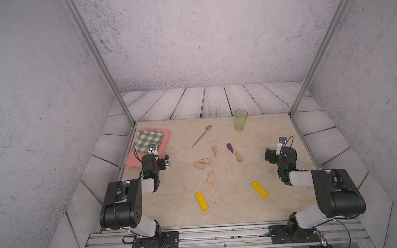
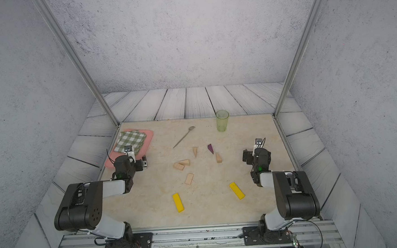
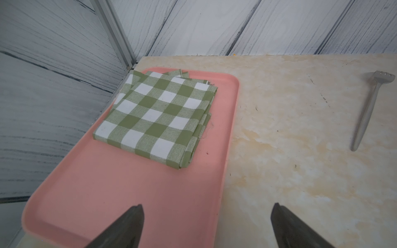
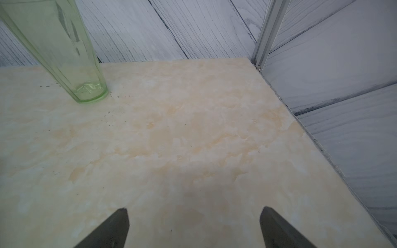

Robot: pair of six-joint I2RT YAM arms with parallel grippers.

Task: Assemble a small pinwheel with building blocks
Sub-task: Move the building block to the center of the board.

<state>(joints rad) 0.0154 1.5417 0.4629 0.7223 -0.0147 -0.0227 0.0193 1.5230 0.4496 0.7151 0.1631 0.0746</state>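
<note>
— Jaws first: how are they found?
— Both pairs are seen spread wide, with nothing held between them. The left gripper [image 3: 207,206] is hung above the right rim of the pink tray [image 3: 129,189], toward its near end. The right gripper [image 4: 194,209] is hung above bare table [image 4: 193,139] at the right side.

— Where are the building blocks [image 2: 189,178] to be found?
— In both top views they are seen scattered loose at mid-table between the two arms, unassembled. The purple wedge [image 1: 229,147] is placed farthest, with the left wooden wedge [image 1: 214,150] beside it and the right wooden wedge [image 1: 239,156] just nearer. Further left, the third wooden wedge [image 1: 205,161] is laid against the far wooden rectangle [image 1: 199,165]. The near wooden rectangle [image 1: 210,177] is set alone, nearer again. Nearest of all, the left yellow bar [image 1: 202,201] and the right yellow bar [image 1: 260,189] are laid flat, well apart.

— What is placed around them?
— The metal fork [image 1: 202,135] is laid slantwise beyond the blocks. The green cup [image 1: 241,119] is stood upright by the far edge, right of the fork. The checked cloth [image 1: 148,140] is folded on the far part of the tray, at the far left corner.
</note>
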